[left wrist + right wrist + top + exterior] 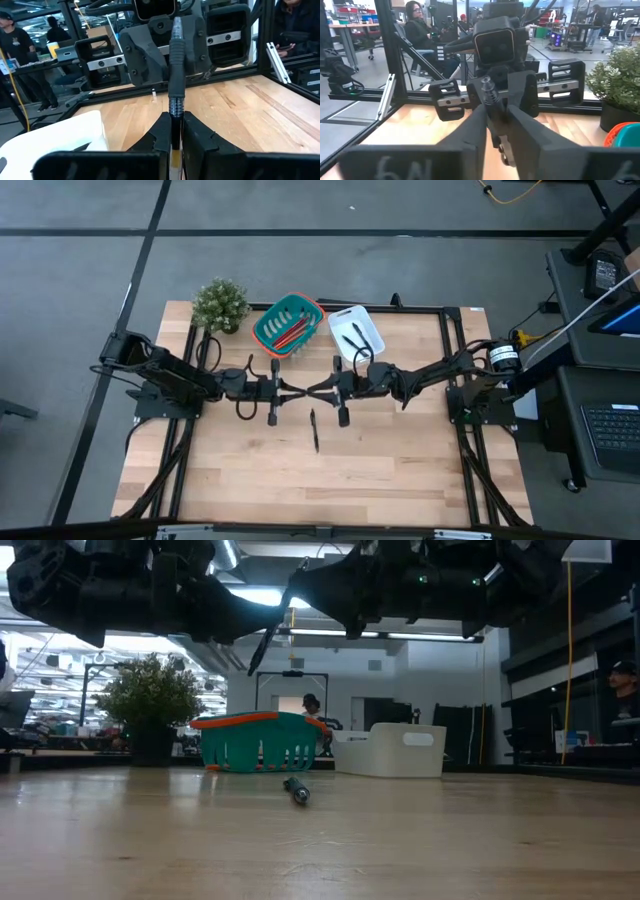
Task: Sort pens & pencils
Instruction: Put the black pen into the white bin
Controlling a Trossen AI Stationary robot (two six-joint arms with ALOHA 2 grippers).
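Note:
Both grippers meet above the middle of the table, my left gripper [297, 389] and my right gripper [315, 389] tip to tip, the left shut and the right closing on one black pen [268, 635] that slants in the air between them. A second black pen [314, 430] lies flat on the wood nearer the near edge, also visible in the low view [297, 790]. Red and orange pencils [290, 332] lie in the teal basket [272, 330]. Two black pens [356, 335] lie in the white tray [372, 320]. My left gripper [175, 117] pinches the black pen between its two fingers at the lower shaft [174, 125], just below the ribbed band. The pen runs on past the fingertips toward the other gripper, lifted clear of the table. My right gripper [497, 110] has the same pen between its fingers, near the silver-tipped end [488, 89], which sticks out toward its camera. It comes level from the table's right. The gripper hides the exact place of contact.
The teal basket with the orange rim [255, 740] and the white tray [390, 750] stand side by side at the far edge, with a small potted plant [220, 305] left of the basket. Bare wood stretches toward the near edge. People sit beyond the table.

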